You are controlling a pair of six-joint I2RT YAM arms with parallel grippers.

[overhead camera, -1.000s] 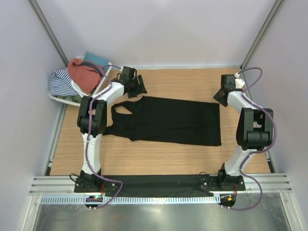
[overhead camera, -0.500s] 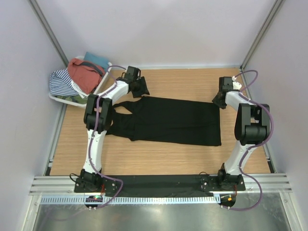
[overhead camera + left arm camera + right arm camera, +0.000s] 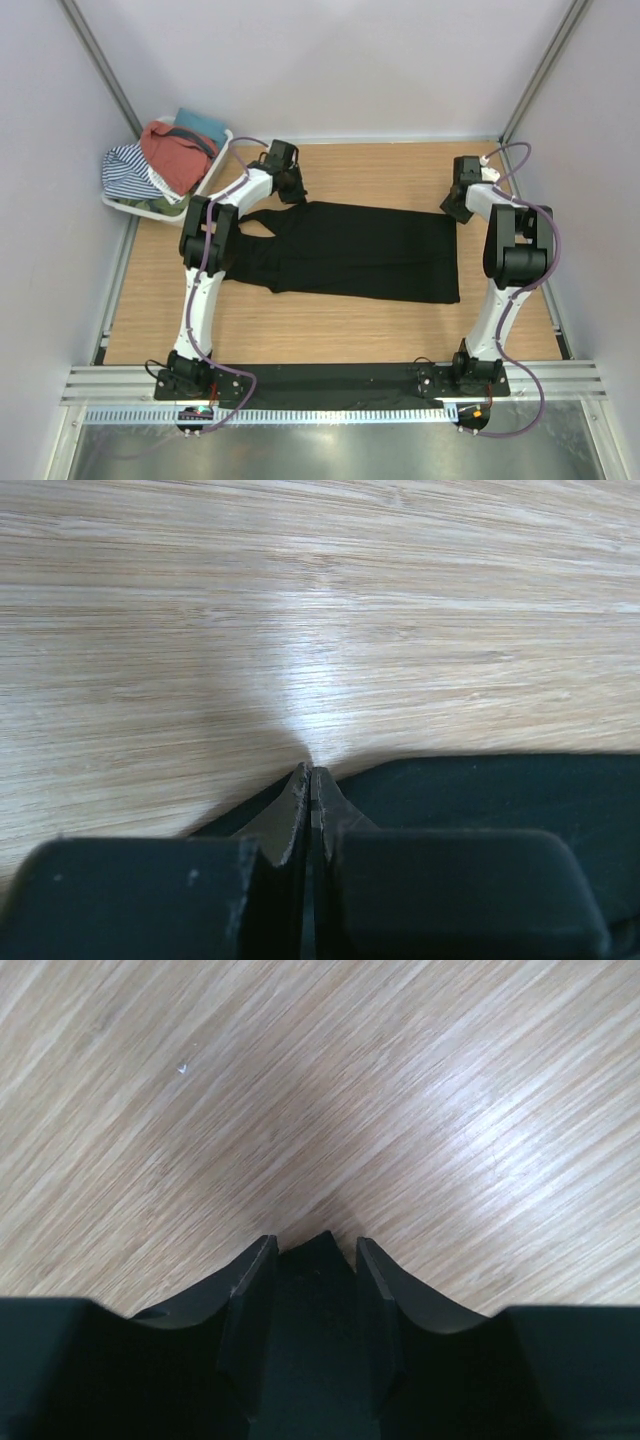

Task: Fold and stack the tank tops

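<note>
Pinching the black tank top [image 3: 355, 250] at its upper corners, I have my left gripper [image 3: 311, 785] squeezed tight near the straps and my right gripper [image 3: 315, 1250] parted around the hem corner. It lies flat mid-frame on the counter [image 3: 380, 170]. Upper left, the white basket [image 3: 150, 205] holds the rust-red tank top [image 3: 172, 152], striped cloth [image 3: 128, 168], well apart.

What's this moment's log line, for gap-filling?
left gripper shut on black tank top; right gripper open astride its hem corner; top unfolded
</note>
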